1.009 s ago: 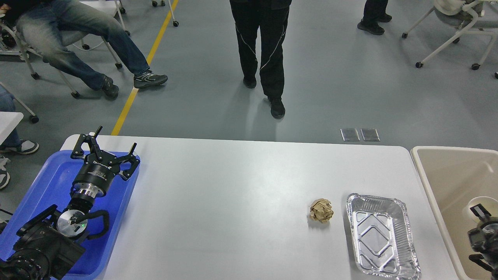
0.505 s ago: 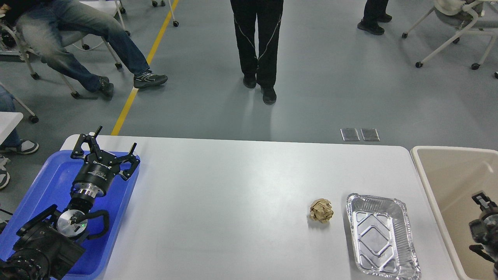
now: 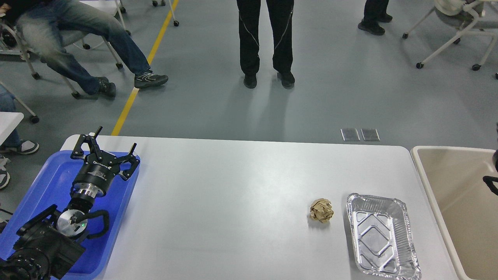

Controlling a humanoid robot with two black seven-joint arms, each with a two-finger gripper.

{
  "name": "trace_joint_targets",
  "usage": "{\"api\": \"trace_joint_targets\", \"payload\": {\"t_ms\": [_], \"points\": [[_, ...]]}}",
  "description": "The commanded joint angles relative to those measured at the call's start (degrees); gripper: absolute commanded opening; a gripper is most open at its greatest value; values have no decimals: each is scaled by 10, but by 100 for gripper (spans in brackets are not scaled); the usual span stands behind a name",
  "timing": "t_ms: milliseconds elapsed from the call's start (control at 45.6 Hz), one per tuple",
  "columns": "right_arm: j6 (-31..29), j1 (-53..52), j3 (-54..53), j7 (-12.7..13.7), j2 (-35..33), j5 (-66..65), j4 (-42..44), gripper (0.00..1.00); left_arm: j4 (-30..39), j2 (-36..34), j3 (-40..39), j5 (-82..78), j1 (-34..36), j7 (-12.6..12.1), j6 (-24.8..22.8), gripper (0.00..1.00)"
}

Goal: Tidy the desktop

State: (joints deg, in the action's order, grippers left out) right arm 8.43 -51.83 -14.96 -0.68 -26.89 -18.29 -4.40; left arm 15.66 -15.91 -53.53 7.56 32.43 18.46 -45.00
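Observation:
The white desktop [image 3: 233, 202] carries a crumpled brown paper ball [image 3: 321, 210] at the right, with an empty foil tray [image 3: 379, 235] just right of it. My left gripper [image 3: 116, 137] is open and empty, hovering over the far end of the blue tray [image 3: 46, 182] at the table's left edge. Only a small black part of my right arm [image 3: 491, 181] shows at the right edge, over the beige bin [image 3: 455, 182]. Its gripper is out of view.
A person in black trousers [image 3: 264, 39] stands on the floor beyond the table's far edge. A seated person [image 3: 78, 39] and wheeled chairs are at the far left, and more chairs [image 3: 459, 31] at the far right.
My right gripper, earlier over the bin with a white thing in it, rose and left the view; the white thing no longer shows. The standing person stepped back. My left arm has not moved.

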Motion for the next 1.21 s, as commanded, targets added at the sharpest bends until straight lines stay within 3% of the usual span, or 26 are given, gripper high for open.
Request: {"api": "trace_joint_targets", "payload": {"t_ms": [0, 66, 219, 505, 834, 1009, 1185], "points": [[-2, -49, -183, -4, -72, 0, -140, 100, 0, 0, 0, 0, 0, 0, 0, 100], [-2, -49, -240, -4, -92, -1, -212, 100, 0, 0, 0, 0, 0, 0, 0, 100], [-3, -40, -325, -15, -92, -3, -272, 100, 1, 0, 0, 0, 0, 0, 0, 100], [-15, 16, -411, -154, -78, -3, -398, 100, 0, 0, 0, 0, 0, 0, 0, 100], [-43, 115, -447, -205, -17, -9, -424, 100, 0, 0, 0, 0, 0, 0, 0, 100], [-75, 175, -456, -213, 15, -10, -423, 100, 0, 0, 0, 0, 0, 0, 0, 100], [-116, 228, -457, -267, 30, -11, -409, 100, 0, 0, 0, 0, 0, 0, 0, 100]]}}
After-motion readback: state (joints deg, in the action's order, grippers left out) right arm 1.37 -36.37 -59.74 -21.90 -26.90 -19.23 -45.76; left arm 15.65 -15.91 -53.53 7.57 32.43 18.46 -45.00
